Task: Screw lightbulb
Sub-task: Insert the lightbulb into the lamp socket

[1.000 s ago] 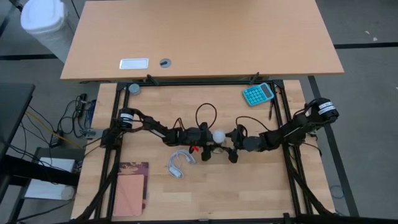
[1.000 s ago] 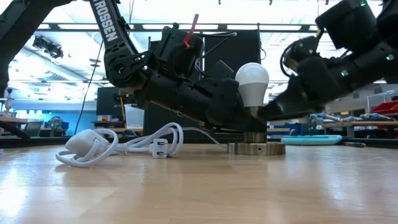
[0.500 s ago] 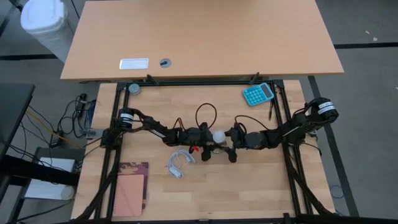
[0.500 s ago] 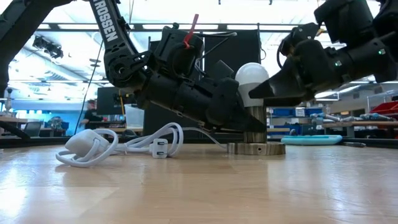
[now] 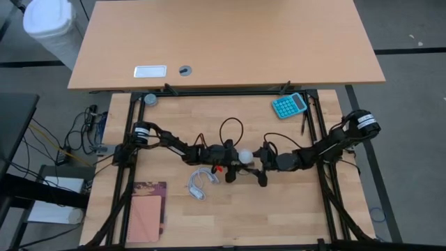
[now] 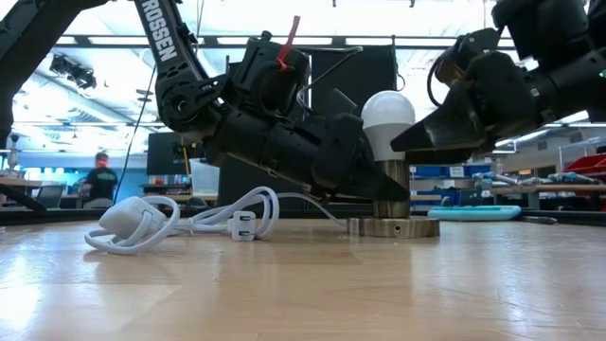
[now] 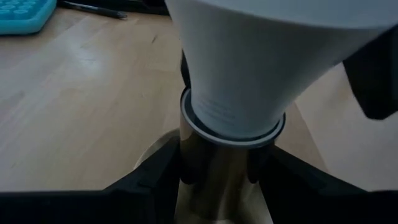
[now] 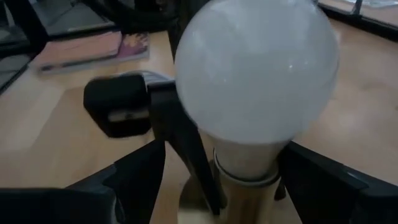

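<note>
At mid-worktop (image 5: 279, 209) the bulb (image 6: 387, 121) stands upright in the socket (image 6: 391, 220), globe up, base in the metal collar. The left gripper (image 6: 365, 175) comes in low from the cord (image 6: 180, 220) side; the left wrist view shows its fingers (image 7: 158, 171) on either side of the metal collar just under the bulb's white base, so it looks clamped on the socket to hold it steady. The right gripper (image 6: 417, 144) is level with the bulb's neck on the far side. The right wrist view shows its fingers (image 8: 134, 174) spread apart around the bulb's base, not pinching it.

Step, as I judge it: mid-screwing, between turns. The bulb already sits in the socket; the right gripper is released and appears to be re-positioning for another twist. Next move calls for closing the right gripper on the bulb's neck, rotating about the vertical axis while the left keeps the socket from spinning. Risk: squeezing off-centre could tip the bulb or drag the socket.

Versus half a second ago: the right gripper has shifted slightly away from the bulb and a touch higher, and the globe is more exposed in the low view. Bulb and socket sit a hair further right in that view. The left arm is nearly unchanged. A person in the background has moved left. The calculator (image 5: 288, 105) and notebook (image 5: 145, 211) are unchanged.
</note>
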`<state>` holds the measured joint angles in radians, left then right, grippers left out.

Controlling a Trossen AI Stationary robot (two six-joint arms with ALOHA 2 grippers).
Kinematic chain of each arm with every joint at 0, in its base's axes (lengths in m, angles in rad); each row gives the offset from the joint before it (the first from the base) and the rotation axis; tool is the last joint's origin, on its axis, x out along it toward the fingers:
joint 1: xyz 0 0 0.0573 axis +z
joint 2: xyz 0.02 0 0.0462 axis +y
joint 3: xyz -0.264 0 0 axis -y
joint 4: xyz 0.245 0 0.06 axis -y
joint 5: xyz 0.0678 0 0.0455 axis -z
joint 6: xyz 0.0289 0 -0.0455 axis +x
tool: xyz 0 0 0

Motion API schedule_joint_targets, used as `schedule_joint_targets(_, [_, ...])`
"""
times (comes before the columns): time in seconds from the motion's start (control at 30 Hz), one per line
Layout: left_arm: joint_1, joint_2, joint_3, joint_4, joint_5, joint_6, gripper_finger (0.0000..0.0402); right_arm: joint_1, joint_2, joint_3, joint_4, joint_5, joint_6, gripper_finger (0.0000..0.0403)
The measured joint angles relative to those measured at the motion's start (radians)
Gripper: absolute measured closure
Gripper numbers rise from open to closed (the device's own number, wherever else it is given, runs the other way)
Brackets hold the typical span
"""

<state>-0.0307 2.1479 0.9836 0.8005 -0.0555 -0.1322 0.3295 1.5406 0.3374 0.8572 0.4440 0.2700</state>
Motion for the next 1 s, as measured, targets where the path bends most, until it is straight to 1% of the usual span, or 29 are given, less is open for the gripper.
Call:
schedule_joint_targets(0.13, [0.0, 0.0, 0.0, -0.004, 0.0, -0.005, 0.0211, 0.018, -0.068, 0.0, -0.097, -0.007, 0.026, 0.0097])
schedule_joint_targets(0.3, [0.003, 0.0, 0.0, -0.006, -0.017, -0.011, 0.0211, 0.079, -0.214, 0.001, -0.225, -0.038, 0.053, 0.0098])
schedule_joint_targets(0.33, [0.004, 0.0, 0.0, -0.006, -0.025, -0.011, 0.0211, 0.09, -0.238, 0.001, -0.263, -0.028, 0.065, 0.0098])
schedule_joint_targets(0.4, [0.004, 0.0, 0.0, -0.004, -0.028, -0.011, 0.0211, 0.11, -0.263, 0.0, -0.341, 0.045, 0.08, 0.0098])
schedule_joint_targets(0.5, [0.004, 0.0, 0.0, -0.003, -0.028, -0.011, 0.0211, 0.112, -0.258, -0.001, -0.374, 0.142, 0.089, 0.0098])
schedule_joint_targets(0.6, [0.003, 0.0, 0.0, -0.001, -0.027, -0.011, 0.0211, 0.075, -0.214, -0.011, -0.323, 0.146, 0.072, 0.0098])
schedule_joint_targets(0.83, [0.003, 0.0, 0.0, 0.0, -0.024, -0.011, 0.0211, -0.008, -0.1, -0.011, -0.128, 0.073, -0.006, 0.0098])
schedule_joint_targets(1.0, [0.003, 0.0, 0.0, 0.001, -0.021, -0.01, 0.0211, -0.046, -0.056, -0.011, -0.036, 0.044, -0.064, 0.0098])
